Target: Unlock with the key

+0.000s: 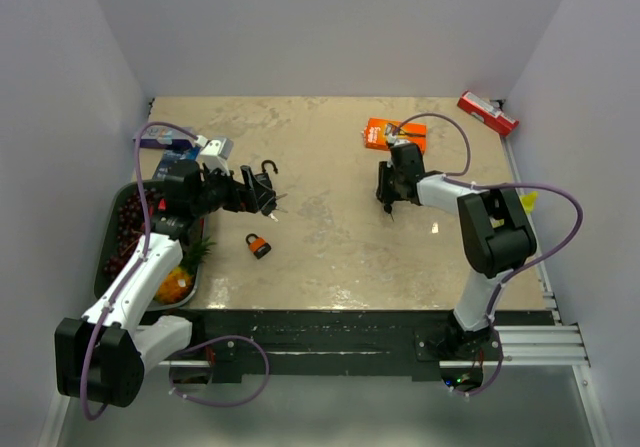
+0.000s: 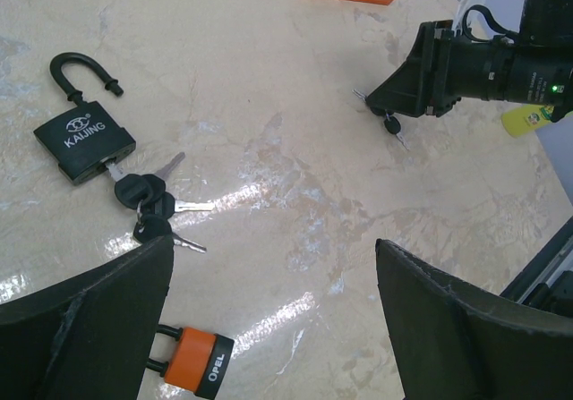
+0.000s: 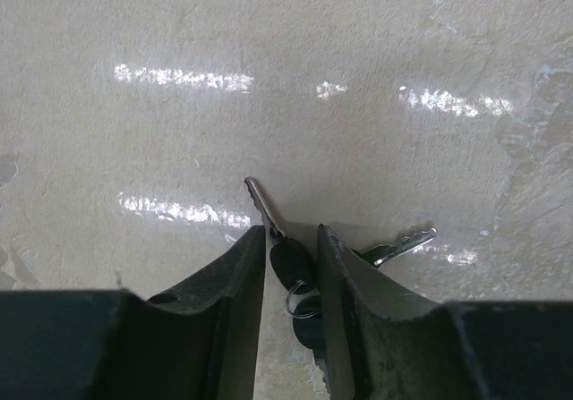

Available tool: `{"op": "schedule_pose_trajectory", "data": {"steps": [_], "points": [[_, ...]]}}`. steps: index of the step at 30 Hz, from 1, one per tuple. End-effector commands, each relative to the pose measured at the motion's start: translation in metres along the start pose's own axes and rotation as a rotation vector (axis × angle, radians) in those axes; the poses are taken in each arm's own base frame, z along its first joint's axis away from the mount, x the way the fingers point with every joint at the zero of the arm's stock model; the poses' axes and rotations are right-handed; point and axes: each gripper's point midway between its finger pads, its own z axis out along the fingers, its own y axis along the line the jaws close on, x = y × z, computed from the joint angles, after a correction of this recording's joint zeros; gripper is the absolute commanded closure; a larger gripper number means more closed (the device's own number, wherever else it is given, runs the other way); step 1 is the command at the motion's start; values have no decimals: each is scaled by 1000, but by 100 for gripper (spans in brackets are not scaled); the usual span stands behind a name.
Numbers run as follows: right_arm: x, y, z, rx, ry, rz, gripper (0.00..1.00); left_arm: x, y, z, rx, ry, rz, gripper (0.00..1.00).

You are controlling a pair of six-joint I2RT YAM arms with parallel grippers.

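A black padlock (image 2: 85, 140) lies on the table with its shackle swung open and a bunch of keys (image 2: 148, 199) in its keyhole. An orange padlock (image 1: 259, 246) lies shut nearer the front, and it shows again (image 2: 192, 364) beside my left finger. My left gripper (image 1: 262, 199) hovers wide open above the table next to both locks, holding nothing. At the right, my right gripper (image 3: 291, 232) is down on the table. Its fingers stand narrowly apart around the black head of a key (image 3: 291, 261) on a second bunch. A thin gap shows beside that head.
An orange box (image 1: 393, 133) lies behind the right gripper. A red object (image 1: 488, 113) sits in the far right corner. A dark tray (image 1: 112, 229) with fruit stands at the left edge, with a blue and white box (image 1: 185, 149) behind it.
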Motion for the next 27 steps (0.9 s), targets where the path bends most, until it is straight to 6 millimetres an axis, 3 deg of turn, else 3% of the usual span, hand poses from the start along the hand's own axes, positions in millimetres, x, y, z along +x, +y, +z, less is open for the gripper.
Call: {"op": "schedule_pose_trajectory", "data": {"steps": [1,8,15,27], "points": [[35,-6,-8,29,103,-20,70,-9,-4,0,25,-31,5,2],[42,-5,-6,19,109,-5,87,-6,-4,3,32,-18,-6,2],[30,14,-16,-72,38,53,100,-3,-6,5,52,-6,-15,2],[-15,80,-85,-453,-174,51,100,-4,-21,6,145,-3,-12,2]]}}
